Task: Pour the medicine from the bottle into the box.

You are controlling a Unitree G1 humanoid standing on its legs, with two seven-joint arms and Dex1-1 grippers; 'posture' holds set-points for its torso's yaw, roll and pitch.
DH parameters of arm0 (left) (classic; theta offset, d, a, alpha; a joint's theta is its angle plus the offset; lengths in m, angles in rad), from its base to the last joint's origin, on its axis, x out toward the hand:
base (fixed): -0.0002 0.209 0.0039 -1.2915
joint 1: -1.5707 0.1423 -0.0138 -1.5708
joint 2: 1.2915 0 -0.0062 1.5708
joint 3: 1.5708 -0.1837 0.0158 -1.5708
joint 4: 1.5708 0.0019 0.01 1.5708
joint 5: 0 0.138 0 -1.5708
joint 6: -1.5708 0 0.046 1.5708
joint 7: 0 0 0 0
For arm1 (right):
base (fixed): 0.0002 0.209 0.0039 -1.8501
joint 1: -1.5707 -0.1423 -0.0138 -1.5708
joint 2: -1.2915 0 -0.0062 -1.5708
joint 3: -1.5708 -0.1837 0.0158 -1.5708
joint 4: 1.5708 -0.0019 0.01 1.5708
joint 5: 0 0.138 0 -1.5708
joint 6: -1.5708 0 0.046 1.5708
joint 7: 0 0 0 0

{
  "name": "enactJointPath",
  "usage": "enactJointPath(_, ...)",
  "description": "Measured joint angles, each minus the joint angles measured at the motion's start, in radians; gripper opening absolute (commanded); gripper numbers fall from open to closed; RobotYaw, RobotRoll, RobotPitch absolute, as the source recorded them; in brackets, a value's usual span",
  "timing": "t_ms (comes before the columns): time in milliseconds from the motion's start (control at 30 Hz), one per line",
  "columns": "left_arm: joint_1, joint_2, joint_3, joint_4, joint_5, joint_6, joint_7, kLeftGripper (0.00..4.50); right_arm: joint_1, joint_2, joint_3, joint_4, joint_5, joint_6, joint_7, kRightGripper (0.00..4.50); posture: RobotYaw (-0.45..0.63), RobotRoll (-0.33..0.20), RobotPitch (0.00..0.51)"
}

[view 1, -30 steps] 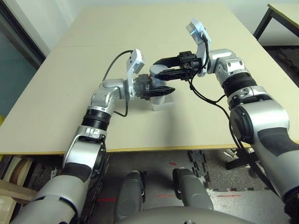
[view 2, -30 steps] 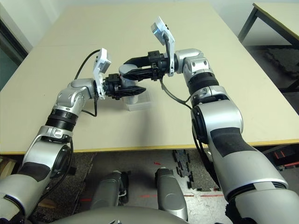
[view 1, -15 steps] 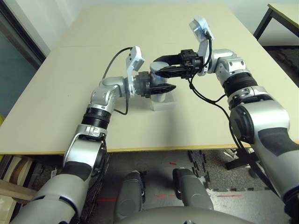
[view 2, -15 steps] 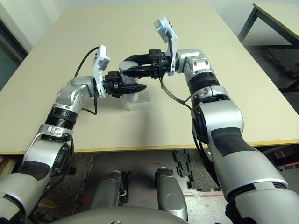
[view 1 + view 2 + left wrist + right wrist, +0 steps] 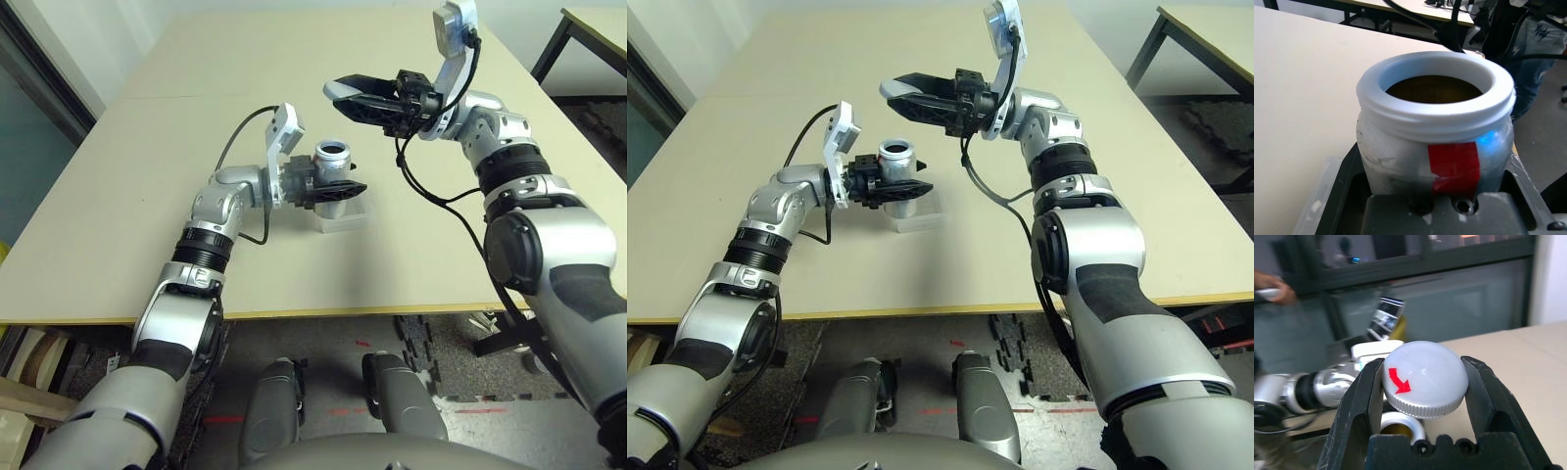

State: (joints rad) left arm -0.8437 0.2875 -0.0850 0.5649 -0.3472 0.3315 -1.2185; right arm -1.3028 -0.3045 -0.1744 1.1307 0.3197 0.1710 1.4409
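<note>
Currently the left gripper [image 5: 333, 186] clamps the bottle [image 5: 331, 171] upright over the box [image 5: 343, 217], mouth open for pouring. Right gripper [image 5: 1422, 382] grips the cap [image 5: 1425, 378], held clear.

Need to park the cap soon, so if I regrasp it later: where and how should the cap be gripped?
Grip the cap across its ribbed side rim, one finger on each opposite side, as the right gripper does now. The knurled rim gives purchase; the smooth domed top with the red arrow would likely slip. Once it lies flat, come from above.
</note>
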Motion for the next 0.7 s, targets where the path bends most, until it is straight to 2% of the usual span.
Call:
enactJointPath(367, 0.0, 0.016, 0.047, 0.006, -0.002, -0.004, 0.034, 2.71, 0.076, -0.095, -0.021, 0.016, -0.047, -0.04, -0.301, 2.58, -0.21, 0.0, 0.097)
enactJointPath(700, -0.004, 0.018, 0.072, 0.044, -0.002, -0.022, 0.056, 2.71, 0.197, -0.181, -0.038, 0.003, -0.082, -0.046, -0.612, 2.58, -0.22, 0.0, 0.096)
